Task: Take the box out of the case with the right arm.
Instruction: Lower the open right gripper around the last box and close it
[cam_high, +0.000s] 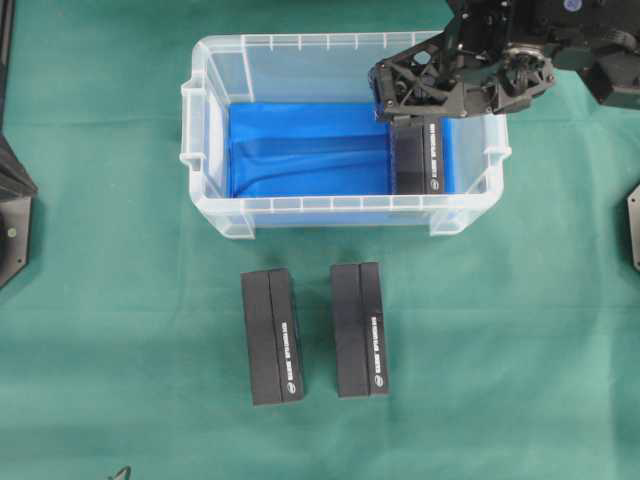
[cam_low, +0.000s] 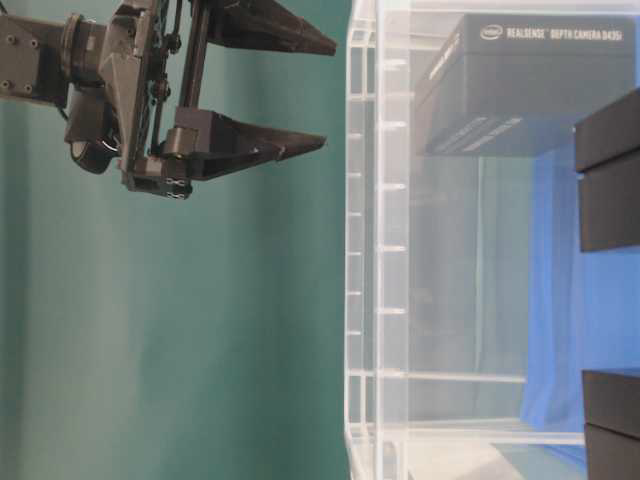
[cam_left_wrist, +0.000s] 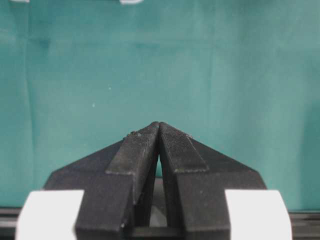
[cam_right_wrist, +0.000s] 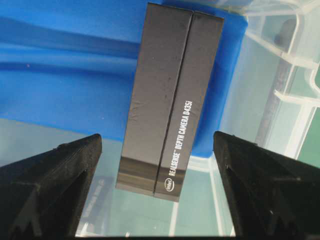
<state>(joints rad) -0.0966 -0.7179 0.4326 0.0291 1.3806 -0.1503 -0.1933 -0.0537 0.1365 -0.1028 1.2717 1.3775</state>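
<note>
I am hanging my right pincer (cam_high: 400, 105) over the far right corner of the case (cam_high: 205, 215), with its two fingers spread wide and nothing between them. Through my wrist view the box (cam_right_wrist: 167, 100) is lying directly below, framed in the gap, with one fingertip (cam_right_wrist: 75, 160) off each of its long flanks and neither touching it. It is resting on the blue sheet (cam_high: 300, 150), close against the case's right wall. Its long axis is running from the near wall toward the far wall, crosswise to the line between my fingers, so I judge a straight descent should bring a finger down along each long side. The wall just beside the right-hand finger is what I am minding; that side has less room than the open blue floor on the other.

My left pincer (cam_left_wrist: 159, 145) is pressed together on nothing, pointing at bare green cloth (cam_high: 120, 400) well away from the case, so the right one is far nearer.

Counting: one case, one box inside it, and two more boxes (cam_high: 272, 335) (cam_high: 360, 328) of the same kind lying side by side on the cloth outside the near wall, their long axes parallel to the first. Three boxes in all, one left to lift.
</note>
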